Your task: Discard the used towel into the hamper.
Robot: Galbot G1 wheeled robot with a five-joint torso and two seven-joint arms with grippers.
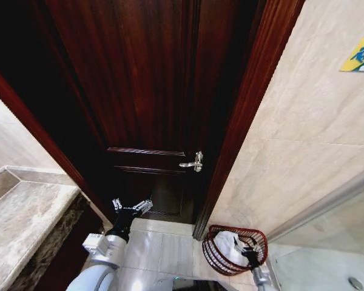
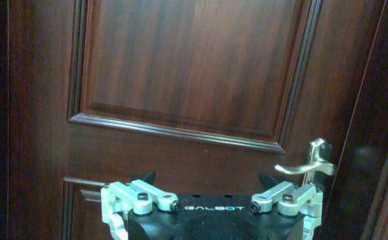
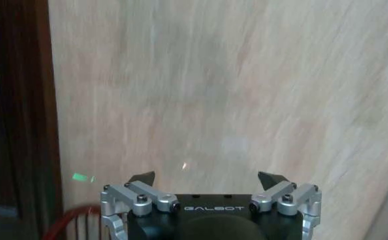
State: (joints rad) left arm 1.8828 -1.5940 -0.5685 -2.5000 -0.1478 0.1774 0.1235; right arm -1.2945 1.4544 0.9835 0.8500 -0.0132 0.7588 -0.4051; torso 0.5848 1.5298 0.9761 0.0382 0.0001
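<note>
Towel [image 1: 225, 247] lies white in the hamper [image 1: 215, 257] at lower right of the frame; soft, light, best pinched at a fold. Right gripper [image 3: 207, 179] above it and left gripper [image 1: 132, 206] both show fingers spread, empty.

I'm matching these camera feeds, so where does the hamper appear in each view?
Head view: the hamper stands on the floor at lower right, against the tiled wall.
Left wrist view: not in it.
Right wrist view: its red rim shows at the bottom corner.
Shared landmark: the dark wooden door.
</note>
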